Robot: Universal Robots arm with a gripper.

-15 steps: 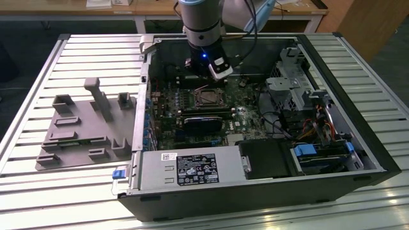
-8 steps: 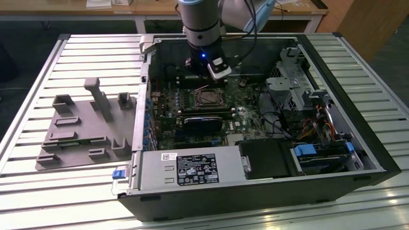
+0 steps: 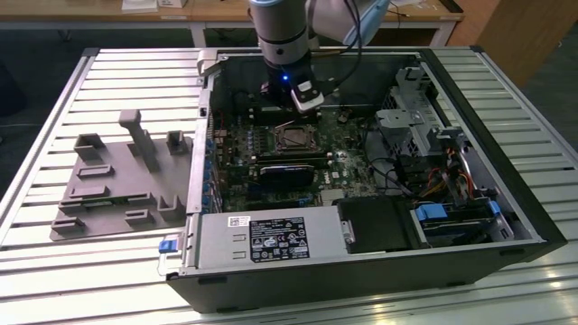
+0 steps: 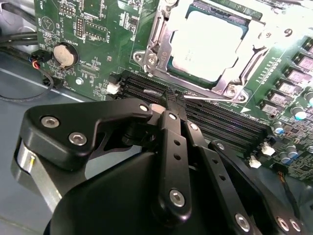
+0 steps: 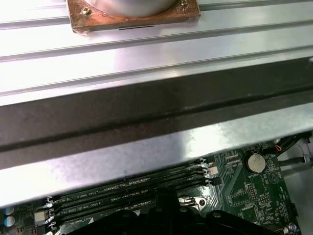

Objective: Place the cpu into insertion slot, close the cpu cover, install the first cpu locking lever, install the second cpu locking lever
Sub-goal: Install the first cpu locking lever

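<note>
We judge the cpu light and fragile under its stiff cover, and our gripper, closed empty, sits by the thin springy lever, best pushed near its end.

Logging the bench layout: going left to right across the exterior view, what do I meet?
grey fixture plate → insertion slot on the green board → blue drive caddy

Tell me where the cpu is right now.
In the second wrist view the cpu sits framed by the cpu cover on the green motherboard, beside the black memory slots near the gripper.
</note>
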